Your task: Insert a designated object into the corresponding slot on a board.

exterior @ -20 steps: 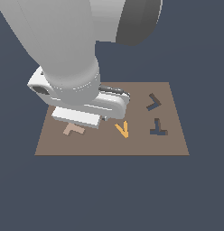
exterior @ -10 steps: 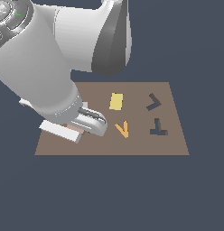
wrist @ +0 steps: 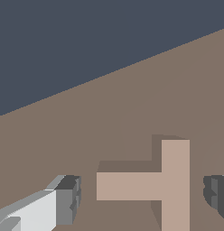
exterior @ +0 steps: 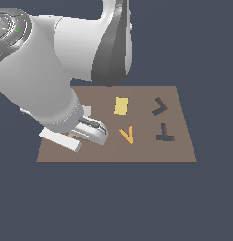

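In the exterior view the arm bends low over the brown board (exterior: 184,141), its wrist covering the corner at the exterior view's left. The tool itself shows there under the arm's bulk, but the tan T-shaped piece is mostly hidden. Toward the exterior view's right lies the dark T-shaped slot (exterior: 164,133), with a dark V-shaped cut-out (exterior: 159,107) just beyond it. Between arm and slot sit an orange V-shaped piece (exterior: 127,135) and a yellow rectangular piece (exterior: 120,106).

In the wrist view the T-shaped piece (wrist: 154,184) lies flat on the board (wrist: 86,135), between the two fingertips (wrist: 67,200) of the tool (wrist: 143,196). The tool is released: gaps show on both sides, so neither fingertip touches the piece.

The step in hand seems to be the grasp. To do it well, the tool should probably settle fully down first, stay centred over the piece so both fingertips meet it together, and clench across a narrow span rather than nudging it askew. A square hold matters, since the piece must later match the slot's orientation well apart across the board.
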`<action>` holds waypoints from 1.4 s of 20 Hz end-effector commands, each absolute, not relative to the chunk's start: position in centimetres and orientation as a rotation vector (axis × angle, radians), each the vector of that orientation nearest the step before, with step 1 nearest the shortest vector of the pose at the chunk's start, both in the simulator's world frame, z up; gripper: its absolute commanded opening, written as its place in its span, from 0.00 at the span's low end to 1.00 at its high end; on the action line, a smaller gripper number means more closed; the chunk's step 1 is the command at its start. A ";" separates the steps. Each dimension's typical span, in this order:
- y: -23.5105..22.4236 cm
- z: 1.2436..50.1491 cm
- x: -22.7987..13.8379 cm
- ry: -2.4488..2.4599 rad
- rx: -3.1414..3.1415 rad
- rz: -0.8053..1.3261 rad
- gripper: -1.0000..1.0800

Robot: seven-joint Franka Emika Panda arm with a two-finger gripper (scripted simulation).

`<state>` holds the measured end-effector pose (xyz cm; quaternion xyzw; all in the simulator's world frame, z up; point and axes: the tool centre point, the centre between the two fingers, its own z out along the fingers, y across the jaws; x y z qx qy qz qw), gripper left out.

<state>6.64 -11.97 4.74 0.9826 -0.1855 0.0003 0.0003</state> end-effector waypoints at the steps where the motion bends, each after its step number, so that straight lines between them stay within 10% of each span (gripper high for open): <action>1: -12.0 4.0 6.6 -0.584 3.086 -0.001 0.96; 6: -12.0 3.0 6.7 -0.587 3.086 0.000 0.96; 7: -12.0 3.0 6.7 -0.587 3.086 0.000 0.00; 28: -10.9 3.1 8.0 -0.434 3.112 0.002 0.00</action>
